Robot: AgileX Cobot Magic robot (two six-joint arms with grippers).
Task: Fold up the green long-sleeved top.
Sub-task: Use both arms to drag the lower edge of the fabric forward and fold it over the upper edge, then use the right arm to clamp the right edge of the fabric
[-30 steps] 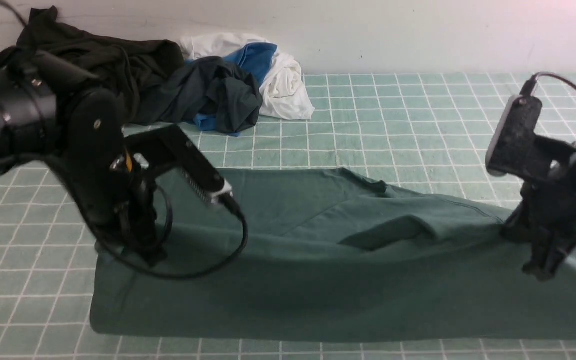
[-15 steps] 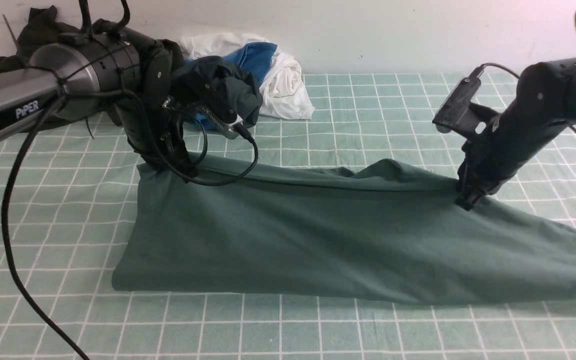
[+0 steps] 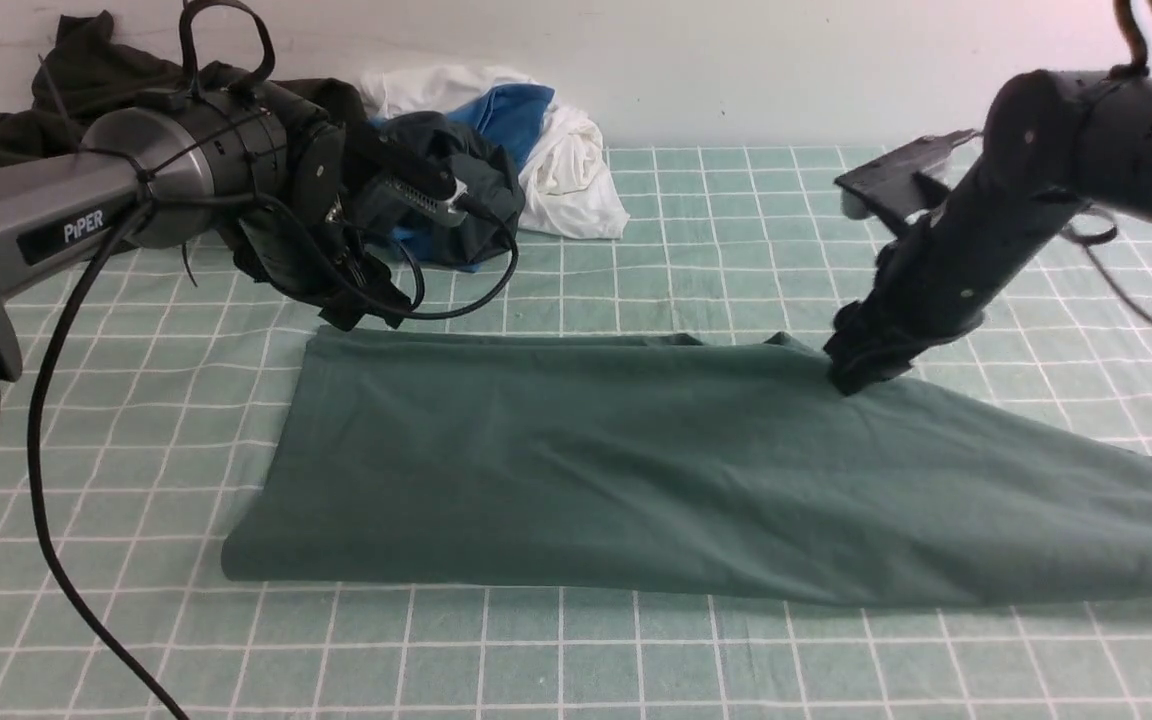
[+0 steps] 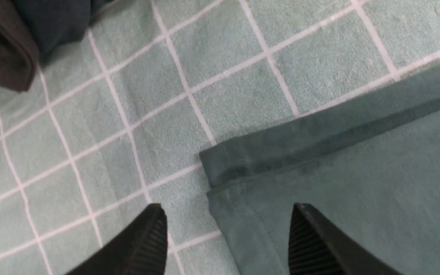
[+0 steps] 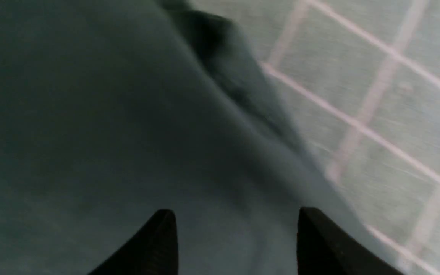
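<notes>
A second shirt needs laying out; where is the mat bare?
Bare: the near strip of the mat in front of the green top, and the far stretch between top and wall, right of the clothes pile. Crowded: the far left, and the top's far corners by the left gripper and right gripper.

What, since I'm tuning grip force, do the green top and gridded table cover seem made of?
Green top: soft matte knit, likely cotton jersey; it lies limp, with a stitched hem. Table cover: matte, fuzzy-napped cloth, felt or towelling perhaps, with white grid lines.
</notes>
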